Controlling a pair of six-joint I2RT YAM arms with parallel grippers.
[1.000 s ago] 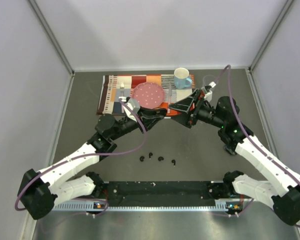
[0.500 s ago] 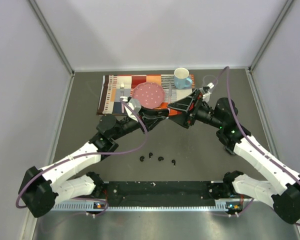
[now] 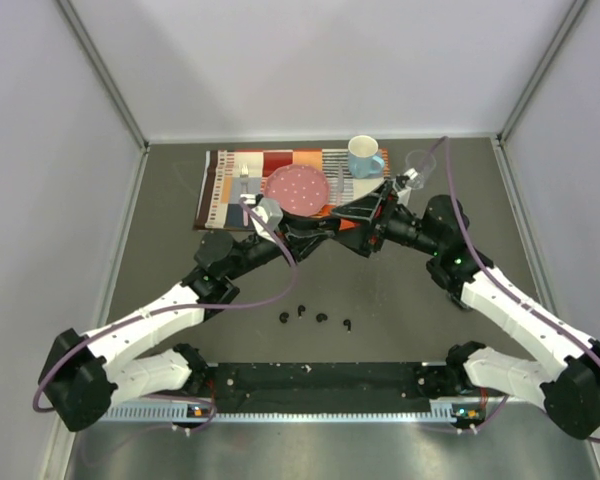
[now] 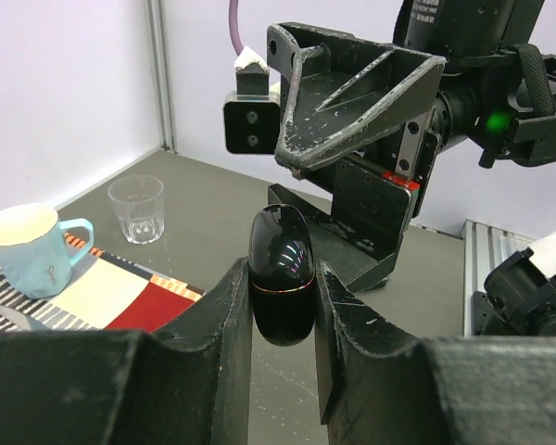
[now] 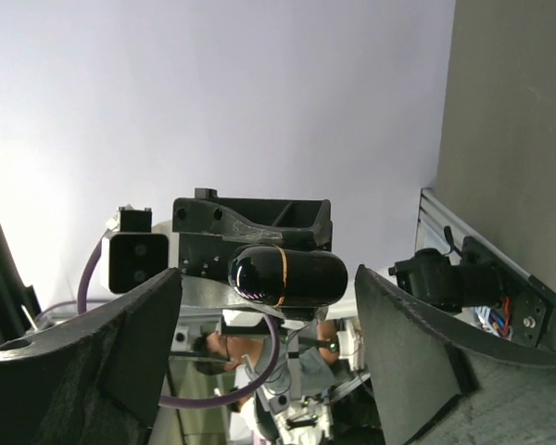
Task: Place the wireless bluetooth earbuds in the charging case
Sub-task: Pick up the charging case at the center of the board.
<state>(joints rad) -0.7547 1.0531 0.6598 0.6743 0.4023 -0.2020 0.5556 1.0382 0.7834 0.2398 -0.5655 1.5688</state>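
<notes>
From above, the four wireless bluetooth earbuds (image 3: 321, 318) lie loose on the desk (image 3: 160, 230), nearer the bases than the left pincer (image 3: 327, 226) and right pincer (image 3: 363, 215), which meet tip to tip. The left wrist view shows the left pincer pinching the black oval charging case (image 4: 280, 283) upright. From the right wrist, the right pincer stands spread either side of it, seemingly not touching.

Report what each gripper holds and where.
Left gripper clamps the black charging case by its sides. Right gripper holds nothing; its open jaws flank the case.
</notes>
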